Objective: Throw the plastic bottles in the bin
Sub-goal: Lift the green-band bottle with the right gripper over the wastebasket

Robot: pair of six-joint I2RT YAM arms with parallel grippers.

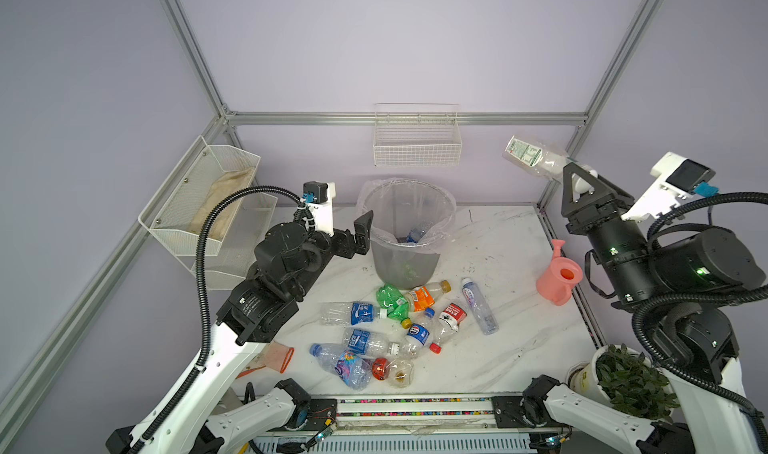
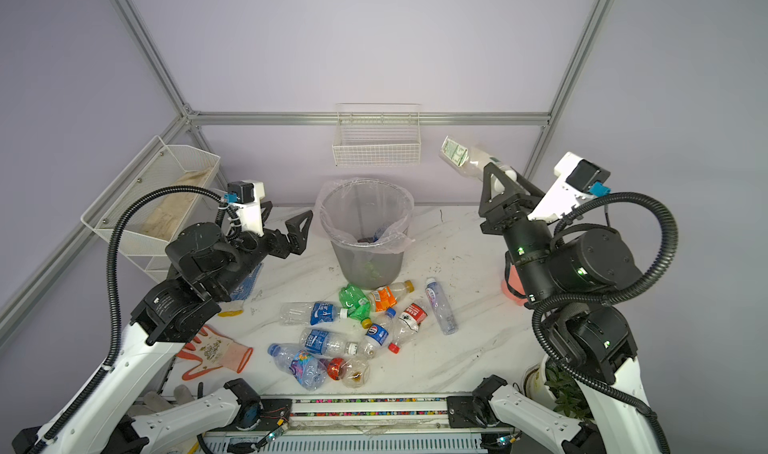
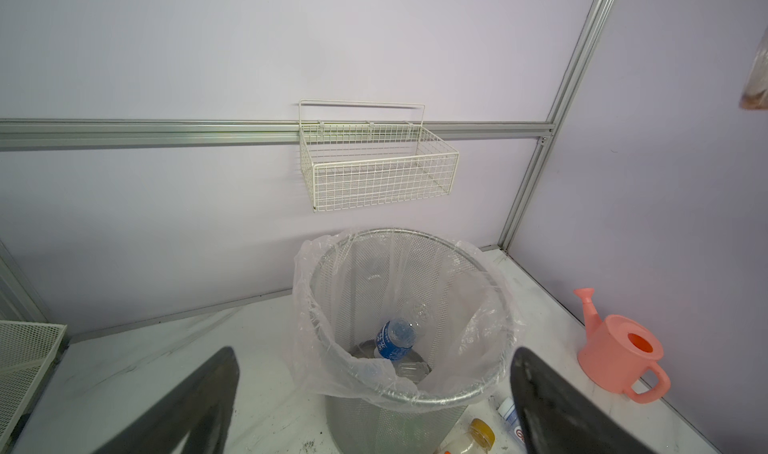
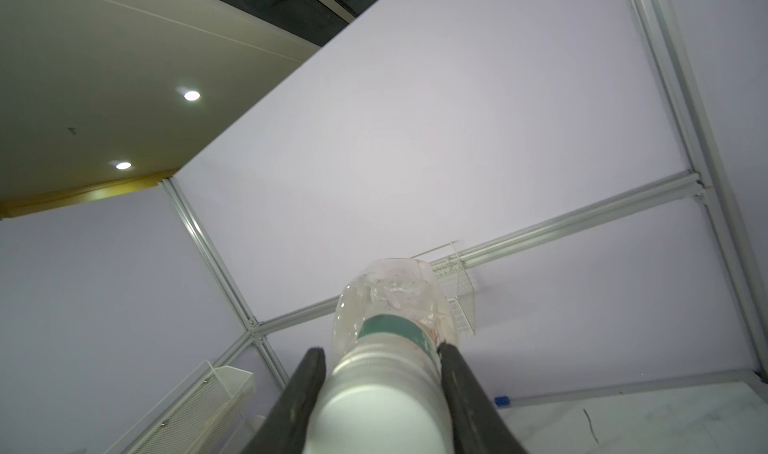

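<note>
Clear bottle, green-white label, up in air at right, neck end clamped between right gripper fingers, base tilted toward back wall; high and to right of bin, not over it. Bin at back centre of table, bag-lined; blue-label bottle lying inside. Roughly ten loose bottles heaped on table just before bin, green one nearest. Left gripper spread wide, empty, near bin's left rim. Pink watering can right of bin.

Bottles lie before the bin (one bottle inside); watering can right.
</note>
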